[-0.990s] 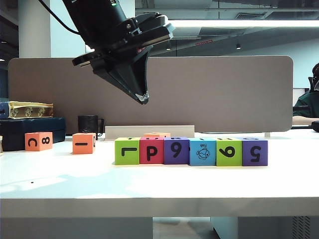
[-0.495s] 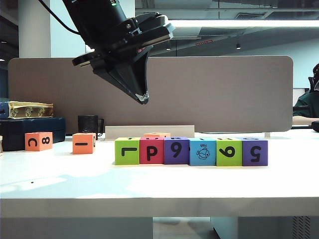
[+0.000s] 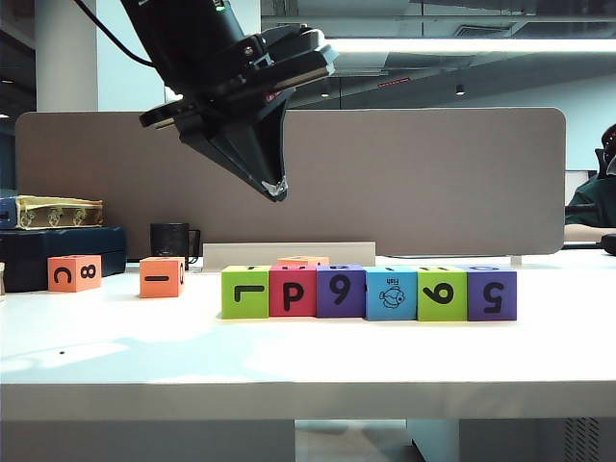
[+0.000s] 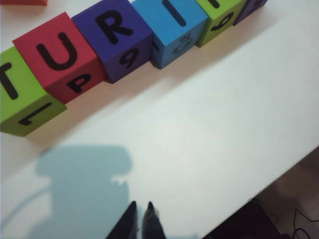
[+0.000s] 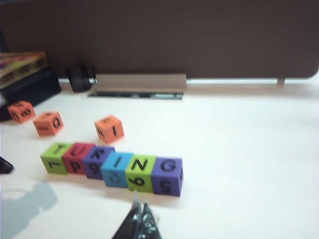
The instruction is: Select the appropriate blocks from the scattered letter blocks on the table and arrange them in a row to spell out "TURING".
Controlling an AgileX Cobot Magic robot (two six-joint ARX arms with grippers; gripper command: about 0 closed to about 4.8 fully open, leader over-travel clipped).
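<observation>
Six letter blocks stand touching in a row on the white table [image 3: 289, 356]: lime green [image 3: 245, 292], red [image 3: 293, 291], purple [image 3: 341, 290], blue with a fish [image 3: 391, 294], lime green [image 3: 442, 294], purple [image 3: 492, 294]. Their tops read T [image 5: 56, 157], U [image 5: 77, 157], R [image 5: 97, 160], I [image 5: 117, 168], N [image 5: 140, 172], G [image 5: 167, 174]. My left gripper [image 3: 274, 190] hangs shut and empty above the row's left end, tips [image 4: 141, 205] together over bare table. My right gripper [image 5: 139, 206] is shut and empty, back from the row on the near side; the exterior view does not show it.
Three orange blocks lie apart from the row [image 3: 74, 272], [image 3: 162, 276], [image 3: 303, 261]. A brown-grey divider panel [image 3: 433, 183] closes the back. A black mug [image 3: 171, 239], a dark case [image 3: 58, 252] and a low white box [image 3: 289, 254] sit along it.
</observation>
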